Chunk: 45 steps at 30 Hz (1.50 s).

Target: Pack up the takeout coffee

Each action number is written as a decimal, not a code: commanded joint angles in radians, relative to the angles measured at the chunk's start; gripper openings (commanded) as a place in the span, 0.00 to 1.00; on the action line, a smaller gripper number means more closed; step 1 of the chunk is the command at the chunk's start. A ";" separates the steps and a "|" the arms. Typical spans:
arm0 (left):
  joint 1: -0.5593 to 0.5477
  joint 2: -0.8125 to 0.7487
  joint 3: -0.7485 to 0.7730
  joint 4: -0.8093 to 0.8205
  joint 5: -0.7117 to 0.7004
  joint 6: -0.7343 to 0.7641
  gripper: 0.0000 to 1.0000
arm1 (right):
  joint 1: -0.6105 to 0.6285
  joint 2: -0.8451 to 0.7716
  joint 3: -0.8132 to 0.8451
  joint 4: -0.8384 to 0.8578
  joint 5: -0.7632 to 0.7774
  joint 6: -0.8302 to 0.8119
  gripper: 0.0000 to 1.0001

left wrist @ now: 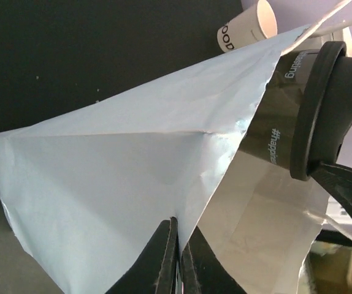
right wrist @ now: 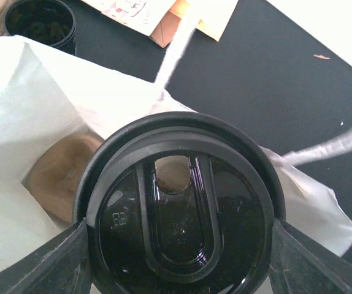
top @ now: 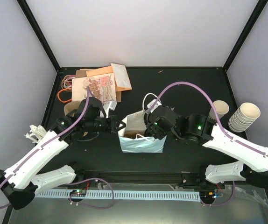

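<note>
The takeout coffee [right wrist: 179,226] is clasped at its lid by the right gripper [right wrist: 182,257] at the mouth of the white bag [left wrist: 102,184], which is pinched open by the left gripper [left wrist: 177,257]; if that paper is lost, the coffee could be snagged and tipped.

Bright, even, diffuse light washes the back wall [top: 148,32] almost white and leaves only faint, soft shadows on the black table [top: 194,79]. Close up, the paper bag [left wrist: 102,184] takes a bluish cast with glare along its crease. The black lid of the takeout coffee [right wrist: 176,226] shows dull reflections, and the handle [right wrist: 173,55] behind it is blurred.
</note>
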 commanded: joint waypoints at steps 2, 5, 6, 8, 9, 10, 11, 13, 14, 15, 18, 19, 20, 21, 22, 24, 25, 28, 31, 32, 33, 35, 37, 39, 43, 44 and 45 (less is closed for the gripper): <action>-0.017 -0.098 -0.078 0.094 -0.014 -0.252 0.06 | -0.071 0.003 0.049 0.005 -0.098 -0.047 0.58; -0.057 -0.133 -0.139 0.188 -0.019 -0.323 0.18 | -0.104 0.022 0.063 -0.020 -0.121 -0.054 0.58; -0.073 -0.132 -0.137 0.195 -0.023 -0.325 0.30 | -0.109 0.025 0.065 -0.025 -0.123 -0.055 0.58; -0.087 -0.118 -0.096 0.156 -0.039 -0.277 0.55 | -0.114 0.025 0.062 -0.024 -0.132 -0.056 0.58; -0.087 -0.110 -0.061 0.103 -0.068 -0.234 0.65 | -0.116 0.023 0.060 -0.020 -0.135 -0.055 0.58; -0.087 -0.104 -0.018 0.042 -0.118 -0.189 0.73 | -0.116 0.021 0.059 -0.018 -0.140 -0.054 0.58; -0.086 -0.100 0.024 -0.012 -0.169 -0.139 0.78 | -0.117 0.019 0.058 -0.016 -0.146 -0.054 0.58; -0.084 -0.104 0.086 -0.064 -0.257 -0.038 0.84 | -0.117 0.015 0.059 -0.020 -0.152 -0.052 0.57; -0.077 -0.103 0.117 -0.080 -0.277 0.025 0.87 | -0.118 0.014 0.058 -0.023 -0.152 -0.051 0.57; -0.073 -0.096 0.150 -0.086 -0.281 0.094 0.89 | -0.119 0.013 0.059 -0.027 -0.151 -0.047 0.57; -0.069 -0.029 0.250 -0.141 -0.300 0.306 0.91 | -0.120 0.011 0.063 -0.040 -0.150 -0.032 0.57; -0.067 -0.003 0.271 -0.144 -0.286 0.377 0.91 | -0.120 0.010 0.063 -0.044 -0.150 -0.027 0.57; -0.067 0.026 0.284 -0.138 -0.257 0.459 0.91 | -0.120 0.007 0.062 -0.047 -0.151 -0.019 0.57; -0.065 0.055 0.292 -0.127 -0.231 0.506 0.90 | -0.121 0.002 0.059 -0.049 -0.151 -0.014 0.57; -0.065 0.085 0.299 -0.111 -0.215 0.541 0.89 | -0.121 0.000 0.055 -0.047 -0.152 -0.009 0.57; -0.060 0.136 0.303 -0.066 -0.188 0.601 0.86 | -0.121 -0.005 0.049 -0.049 -0.155 0.001 0.57; -0.057 0.161 0.304 -0.047 -0.170 0.634 0.86 | -0.120 -0.008 0.047 -0.050 -0.157 0.004 0.57; -0.045 0.231 0.329 -0.030 -0.129 0.711 0.86 | -0.121 -0.012 0.044 -0.059 -0.162 0.014 0.57; -0.041 0.320 0.379 -0.064 -0.120 0.770 0.86 | -0.121 -0.016 0.043 -0.064 -0.161 0.021 0.56; -0.041 0.341 0.391 -0.071 -0.118 0.790 0.86 | -0.121 -0.017 0.043 -0.063 -0.162 0.021 0.56; -0.040 0.359 0.399 -0.075 -0.119 0.806 0.86 | -0.121 -0.018 0.042 -0.063 -0.161 0.023 0.56; -0.037 0.390 0.415 -0.081 -0.120 0.832 0.83 | -0.121 -0.020 0.036 -0.060 -0.164 0.025 0.56; -0.033 0.423 0.436 -0.096 -0.118 0.852 0.73 | -0.121 -0.019 0.035 -0.055 -0.169 0.025 0.56; -0.032 0.456 0.462 -0.122 -0.103 0.871 0.59 | -0.120 -0.017 0.033 -0.053 -0.170 0.025 0.56; -0.030 0.509 0.522 -0.193 -0.087 0.877 0.23 | -0.122 -0.011 0.033 -0.049 -0.169 0.024 0.56; -0.030 0.514 0.524 -0.200 -0.087 0.871 0.15 | -0.123 -0.008 0.035 -0.049 -0.168 0.024 0.56; -0.030 0.516 0.524 -0.203 -0.087 0.862 0.04 | -0.124 -0.008 0.035 -0.048 -0.167 0.023 0.56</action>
